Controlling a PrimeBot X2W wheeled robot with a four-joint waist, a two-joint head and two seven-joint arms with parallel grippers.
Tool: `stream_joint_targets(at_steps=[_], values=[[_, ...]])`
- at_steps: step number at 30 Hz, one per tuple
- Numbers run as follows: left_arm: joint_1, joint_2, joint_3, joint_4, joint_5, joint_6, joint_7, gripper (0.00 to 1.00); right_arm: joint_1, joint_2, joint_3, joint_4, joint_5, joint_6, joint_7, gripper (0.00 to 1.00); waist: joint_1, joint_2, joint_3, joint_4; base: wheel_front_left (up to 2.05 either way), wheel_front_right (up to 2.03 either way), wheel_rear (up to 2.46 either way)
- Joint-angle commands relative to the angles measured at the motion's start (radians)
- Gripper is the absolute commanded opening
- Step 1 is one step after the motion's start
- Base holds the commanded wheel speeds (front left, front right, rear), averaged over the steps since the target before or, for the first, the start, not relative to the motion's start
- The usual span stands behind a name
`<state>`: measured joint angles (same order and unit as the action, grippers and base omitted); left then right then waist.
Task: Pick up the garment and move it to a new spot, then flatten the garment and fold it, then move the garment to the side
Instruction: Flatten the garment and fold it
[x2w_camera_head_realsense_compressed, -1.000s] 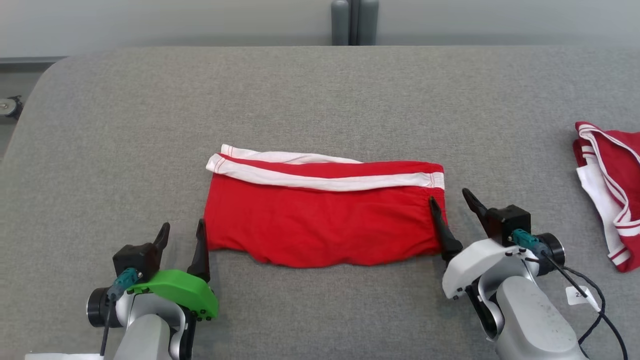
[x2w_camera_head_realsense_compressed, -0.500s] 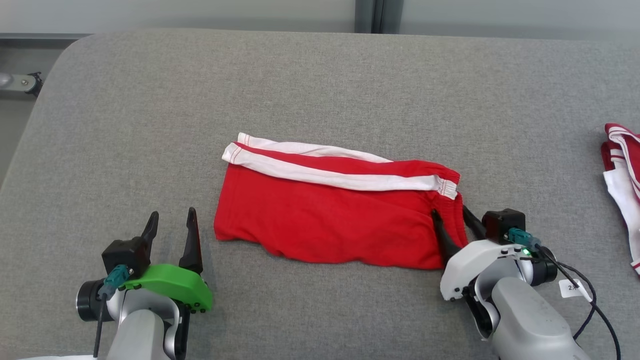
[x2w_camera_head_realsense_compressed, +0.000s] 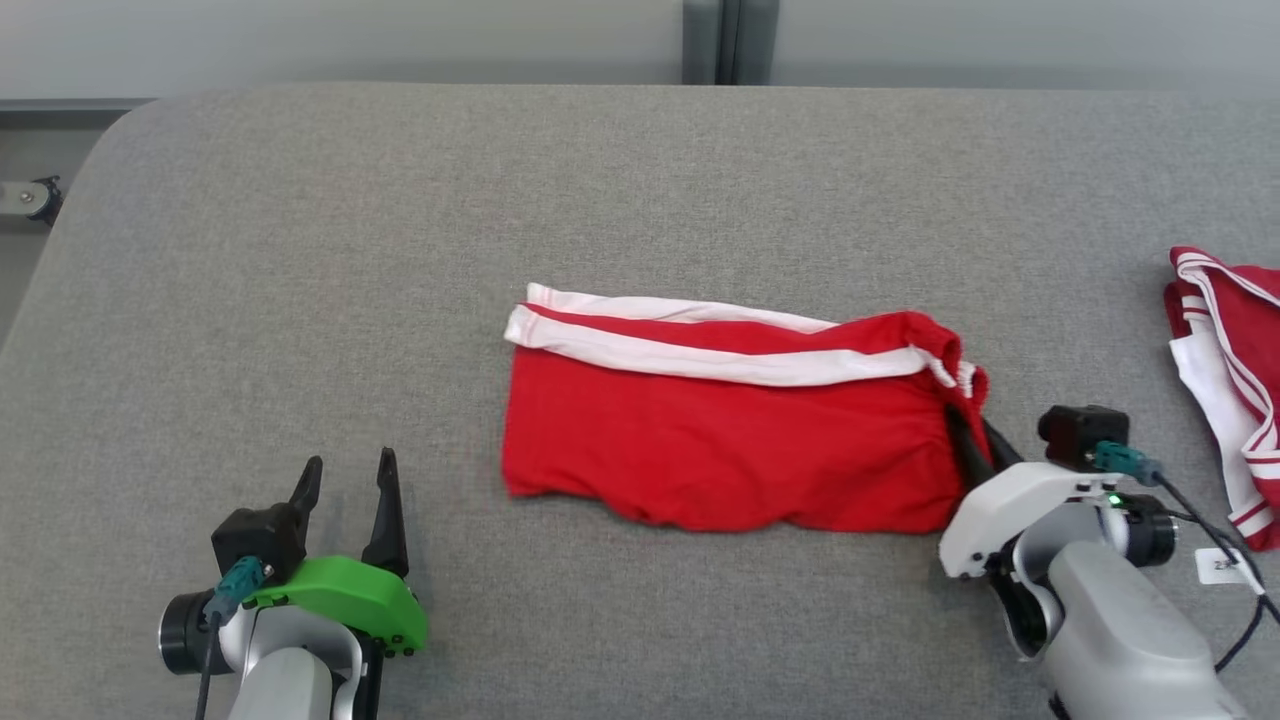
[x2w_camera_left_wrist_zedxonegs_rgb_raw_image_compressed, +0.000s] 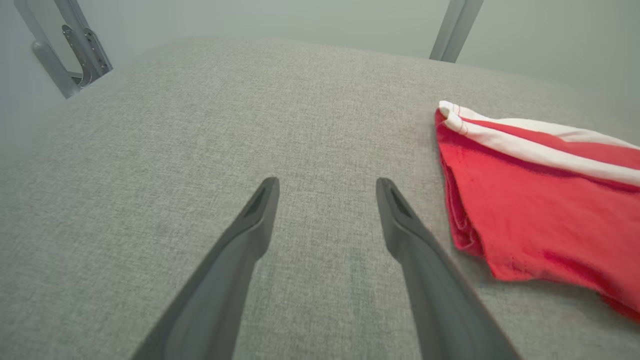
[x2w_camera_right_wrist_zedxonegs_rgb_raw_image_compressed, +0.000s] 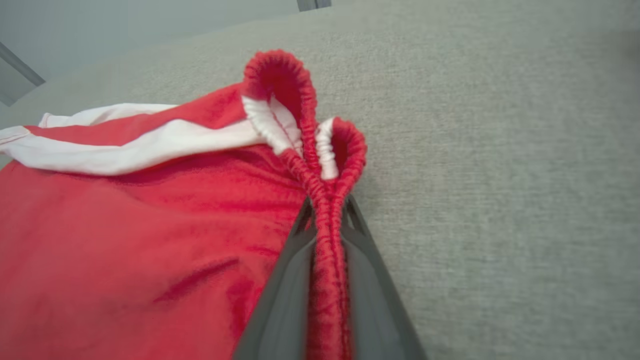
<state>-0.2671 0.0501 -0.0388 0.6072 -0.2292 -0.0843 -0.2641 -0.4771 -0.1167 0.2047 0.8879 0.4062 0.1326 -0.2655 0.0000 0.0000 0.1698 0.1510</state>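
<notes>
The garment (x2w_camera_head_realsense_compressed: 730, 440) is a folded pair of red shorts with white side stripes, lying flat in the middle of the grey table (x2w_camera_head_realsense_compressed: 600, 180). My right gripper (x2w_camera_head_realsense_compressed: 972, 430) is shut on the garment's red elastic waistband (x2w_camera_right_wrist_zedxonegs_rgb_raw_image_compressed: 327, 215) at its right end, and the band bunches up into loops past the fingertips. My left gripper (x2w_camera_head_realsense_compressed: 345, 480) stands open over bare table, well left of the garment's left edge (x2w_camera_left_wrist_zedxonegs_rgb_raw_image_compressed: 457, 200), with nothing between its fingers (x2w_camera_left_wrist_zedxonegs_rgb_raw_image_compressed: 250, 235).
A second red and white garment (x2w_camera_head_realsense_compressed: 1230, 380) lies crumpled at the table's right edge. A grey post (x2w_camera_head_realsense_compressed: 728, 40) stands behind the table's far edge, and a metal bracket (x2w_camera_head_realsense_compressed: 25, 195) sits off the left corner.
My right gripper has shut on the garment's waistband end and drawn the garment rightward, away from the left gripper. The left gripper stays open. The head camera has shifted between frames.
</notes>
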Motion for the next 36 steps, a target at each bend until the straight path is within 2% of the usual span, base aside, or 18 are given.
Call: stream_joint_targets(at_steps=[1,6,13,17,23,29,30,31,32,36], values=[[0.016,0.002,-0.005,0.004,0.001,0.003,0.001,1.0,-0.004,-0.024,-0.011,-0.005,0.007,-0.003,0.003,0.0,0.0,0.0,-0.011,-0.011,0.0,0.0,0.0],[0.034,0.002,-0.012,0.017,-0.007,0.001,0.001,1.0,-0.029,-0.057,0.039,-0.042,0.065,-0.003,0.004,0.0,0.0,0.0,-0.029,-0.028,0.0,0.0,0.0],[0.051,0.002,-0.037,0.032,-0.019,0.003,0.001,1.0,-0.043,-0.046,0.247,-0.239,0.3,-0.003,0.116,0.0,0.0,0.0,-0.05,-0.033,0.0,0.0,0.0],[0.052,0.002,-0.066,0.034,-0.036,0.004,0.001,1.0,-0.072,-0.029,0.367,-0.324,0.393,-0.002,0.155,0.0,0.0,0.0,-0.055,0.001,0.0,0.0,0.0],[0.048,0.002,-0.097,0.033,-0.052,0.005,0.001,1.0,-0.133,0.007,0.448,-0.273,0.426,-0.002,0.147,0.0,0.0,0.0,-0.045,0.068,0.0,0.0,0.0],[0.032,0.002,-0.144,0.017,-0.078,0.009,0.001,1.0,-0.231,0.036,0.514,-0.091,0.407,-0.002,0.091,0.0,0.0,0.0,-0.019,0.186,0.0,0.0,0.0],[0.034,0.002,-0.147,0.015,-0.082,0.012,0.001,1.0,-0.245,0.039,0.523,-0.068,0.403,-0.002,0.08,0.13,0.0,0.0,-0.016,0.199,0.0,0.0,0.0],[0.035,0.002,-0.15,0.012,-0.087,0.013,0.001,1.0,-0.256,0.042,0.526,-0.045,0.406,-0.002,0.07,0.45,0.0,0.0,-0.013,0.21,0.0,0.0,0.0],[0.037,0.002,-0.152,0.011,-0.089,0.015,0.001,1.0,-0.262,0.046,0.529,-0.025,0.414,-0.002,0.062,1.0,0.0,0.0,-0.011,0.218,0.0,0.0,0.0],[0.047,0.002,-0.147,0.001,-0.098,0.024,0.001,1.0,-0.288,0.056,0.548,0.022,0.434,-0.002,0.033,1.0,0.0,0.0,-0.007,0.229,0.0,0.0,0.0]])
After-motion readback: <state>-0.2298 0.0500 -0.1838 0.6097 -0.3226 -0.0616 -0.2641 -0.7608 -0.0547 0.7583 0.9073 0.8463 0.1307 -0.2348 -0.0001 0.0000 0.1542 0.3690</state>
